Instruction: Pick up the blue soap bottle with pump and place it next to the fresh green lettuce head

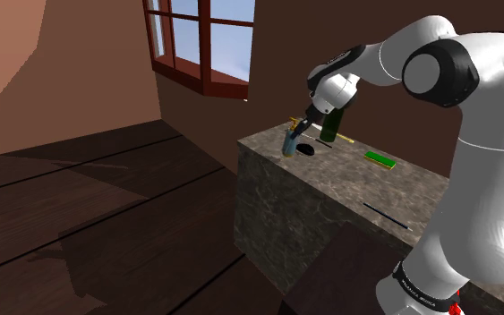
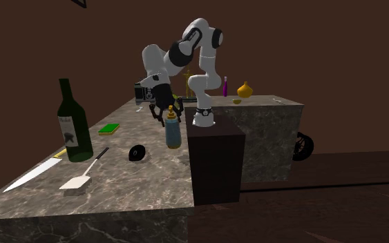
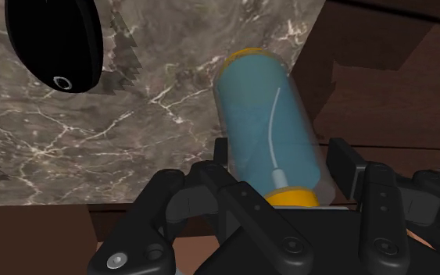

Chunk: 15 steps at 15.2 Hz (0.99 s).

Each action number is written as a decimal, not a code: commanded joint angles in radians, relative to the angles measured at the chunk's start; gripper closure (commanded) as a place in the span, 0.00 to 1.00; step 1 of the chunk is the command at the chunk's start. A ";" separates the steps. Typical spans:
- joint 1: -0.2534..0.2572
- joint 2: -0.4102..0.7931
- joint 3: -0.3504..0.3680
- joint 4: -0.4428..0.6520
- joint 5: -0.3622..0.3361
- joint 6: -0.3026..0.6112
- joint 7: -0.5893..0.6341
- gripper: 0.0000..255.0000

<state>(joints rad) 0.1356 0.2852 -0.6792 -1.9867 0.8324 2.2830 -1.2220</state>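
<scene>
The blue soap bottle (image 2: 173, 132), with a yellow collar and pump, stands upright on the marble counter (image 2: 144, 179) close to its edge. In the shoulder view the soap bottle (image 1: 290, 142) is at the counter's near corner. My black gripper (image 2: 166, 110) has come down over its top and is open. In the wrist view the bottle (image 3: 265, 117) lies between the fingers (image 3: 220, 158), and the gripper (image 3: 279, 162) straddles its upper body just under the collar. There is a thin gap at the other finger.
A black rounded object (image 2: 137, 152) lies just beside the bottle. A dark green wine bottle (image 2: 72, 124), green sponge (image 2: 108, 128), spatula (image 2: 82, 176) and knife (image 2: 34, 176) share the counter. A purple bottle (image 2: 225, 86) and orange item (image 2: 245, 90) stand beyond the dark stand (image 2: 217, 162).
</scene>
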 commanded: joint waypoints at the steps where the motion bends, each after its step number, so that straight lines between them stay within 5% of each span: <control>1: 0.007 -0.016 -0.008 0.006 -0.023 -0.012 0.022 1.00; 15: 0.037 -0.114 -0.047 0.078 -0.164 -0.115 0.160 1.00</control>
<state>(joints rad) 0.1701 0.1804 -0.7241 -1.9104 0.6782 2.1735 -1.0708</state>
